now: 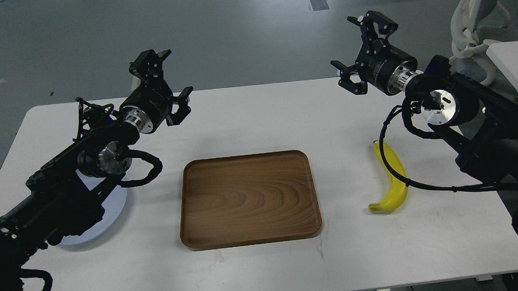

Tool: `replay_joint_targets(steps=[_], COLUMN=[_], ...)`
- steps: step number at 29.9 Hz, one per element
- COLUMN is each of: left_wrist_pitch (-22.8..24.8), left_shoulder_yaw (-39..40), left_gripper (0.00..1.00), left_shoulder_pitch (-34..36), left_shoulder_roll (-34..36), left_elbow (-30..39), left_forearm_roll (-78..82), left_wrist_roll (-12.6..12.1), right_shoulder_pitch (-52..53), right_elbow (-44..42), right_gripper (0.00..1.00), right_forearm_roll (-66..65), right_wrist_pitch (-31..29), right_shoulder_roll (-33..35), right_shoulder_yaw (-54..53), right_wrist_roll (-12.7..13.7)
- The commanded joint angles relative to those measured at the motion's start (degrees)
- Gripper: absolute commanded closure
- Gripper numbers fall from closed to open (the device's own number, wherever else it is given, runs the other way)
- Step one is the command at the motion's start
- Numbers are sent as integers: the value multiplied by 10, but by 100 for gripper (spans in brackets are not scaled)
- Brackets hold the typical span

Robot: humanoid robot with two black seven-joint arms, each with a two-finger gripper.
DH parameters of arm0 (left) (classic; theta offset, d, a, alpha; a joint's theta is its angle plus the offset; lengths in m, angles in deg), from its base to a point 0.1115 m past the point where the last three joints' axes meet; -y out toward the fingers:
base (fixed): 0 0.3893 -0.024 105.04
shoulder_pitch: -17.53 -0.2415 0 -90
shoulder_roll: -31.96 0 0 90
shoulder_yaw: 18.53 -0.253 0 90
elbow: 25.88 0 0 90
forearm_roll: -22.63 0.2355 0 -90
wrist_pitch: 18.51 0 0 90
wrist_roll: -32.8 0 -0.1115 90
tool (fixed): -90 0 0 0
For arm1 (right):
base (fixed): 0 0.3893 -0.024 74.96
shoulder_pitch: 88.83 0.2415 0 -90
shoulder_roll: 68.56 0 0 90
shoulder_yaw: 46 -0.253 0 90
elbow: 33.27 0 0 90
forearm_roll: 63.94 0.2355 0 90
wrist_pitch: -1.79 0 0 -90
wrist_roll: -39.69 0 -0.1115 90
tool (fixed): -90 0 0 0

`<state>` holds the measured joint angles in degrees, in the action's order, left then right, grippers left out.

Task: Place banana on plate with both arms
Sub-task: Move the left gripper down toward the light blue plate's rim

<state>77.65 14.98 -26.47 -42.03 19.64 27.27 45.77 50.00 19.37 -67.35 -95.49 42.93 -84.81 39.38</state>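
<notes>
White table (257, 114) on grey floor: banana (396, 183) lay near the right edge, plate (110, 217) near the left; both tools, left (167, 81) and right (361, 51), were spread, empty, raised, suggesting no pickup begun.

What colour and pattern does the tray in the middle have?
The tray is brown wood with curved darker grain lines, best seen in the head view.
</notes>
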Motion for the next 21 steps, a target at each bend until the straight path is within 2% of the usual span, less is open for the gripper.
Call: replay_joint_targets(steps=[1, 5, 12, 21], left_wrist_pitch=[20, 40, 43, 68], left_shoulder_yaw=[-1, 0, 9, 12], left_gripper=[2, 2, 2, 2], left_shoulder_pitch=[-7, -14, -15, -16], left_shoulder_roll=[7, 22, 29, 51], left_elbow=[4, 10, 10, 25], left_forearm_roll=[4, 6, -1, -1], left_wrist_roll=[1, 10, 11, 7], right_shoulder_pitch=[-8, -8, -9, -8], right_elbow=[2, 0, 1, 7], right_gripper=[1, 1, 1, 1], right_forearm_roll=[1, 0, -2, -3], right_wrist_pitch=[-2, -2, -4, -4], right_shoulder_roll=[-15, -30, -30, -36], right_shoulder_yaw=[2, 2, 4, 5], right_wrist_roll=[1, 0, 0, 0])
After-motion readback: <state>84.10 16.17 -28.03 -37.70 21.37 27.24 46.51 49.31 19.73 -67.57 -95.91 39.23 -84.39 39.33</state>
